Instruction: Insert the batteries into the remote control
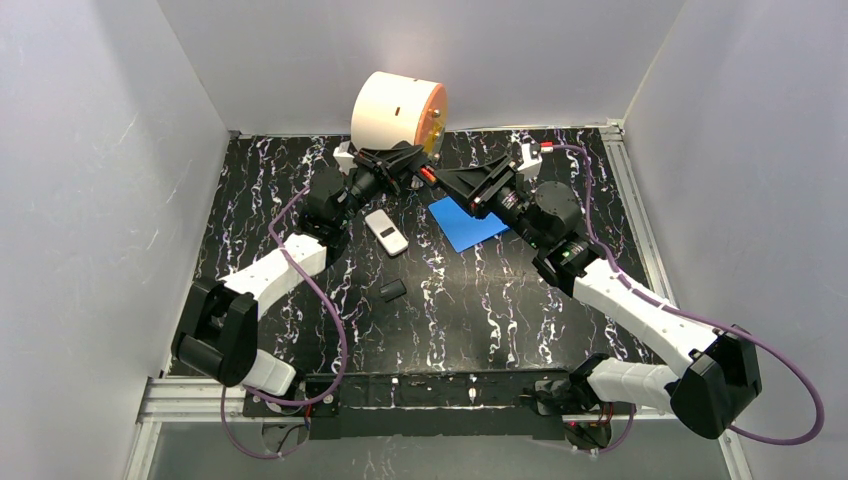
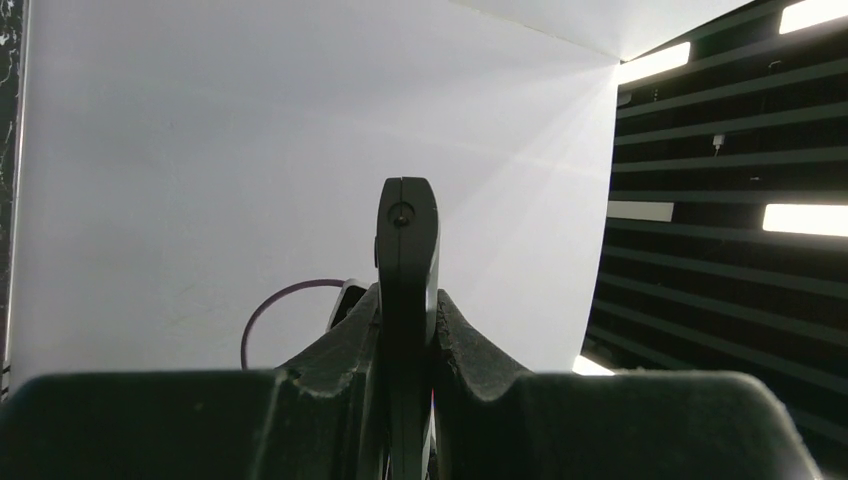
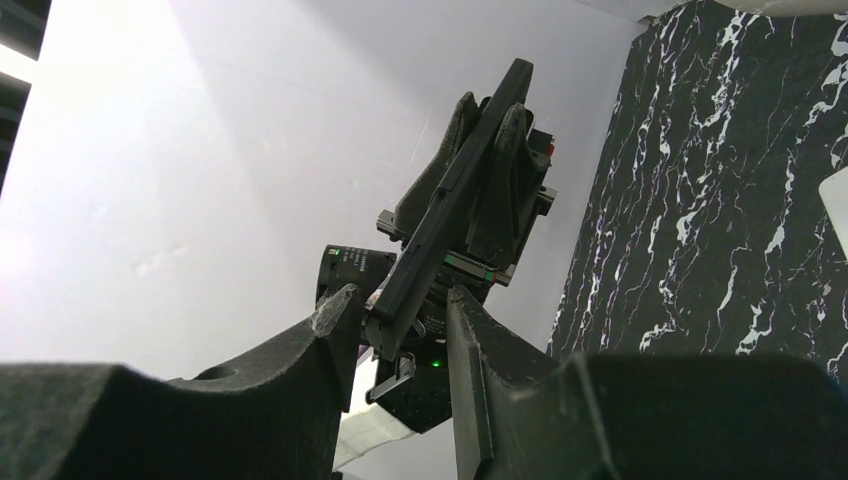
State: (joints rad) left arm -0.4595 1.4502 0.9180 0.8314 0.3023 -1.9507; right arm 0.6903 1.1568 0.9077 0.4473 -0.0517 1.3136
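My left gripper [image 1: 405, 163] [image 2: 407, 330] is shut on a black remote control [image 1: 418, 170] [image 2: 407, 250] and holds it in the air, edge-on in the left wrist view. My right gripper [image 1: 447, 186] [image 3: 402, 310] stands open around the remote's [image 3: 455, 190] lower end, with gaps showing beside both fingers. A small orange-red bit [image 1: 428, 175], which looks like one of the batteries, shows on the remote between the two grippers. No other battery is visible.
A white remote [image 1: 386, 232] lies on the black marbled table [image 1: 480, 310], near a blue sheet [image 1: 465, 223]. A small dark piece [image 1: 391, 291] lies nearer the front. A cream and orange drum [image 1: 398, 112] stands at the back wall.
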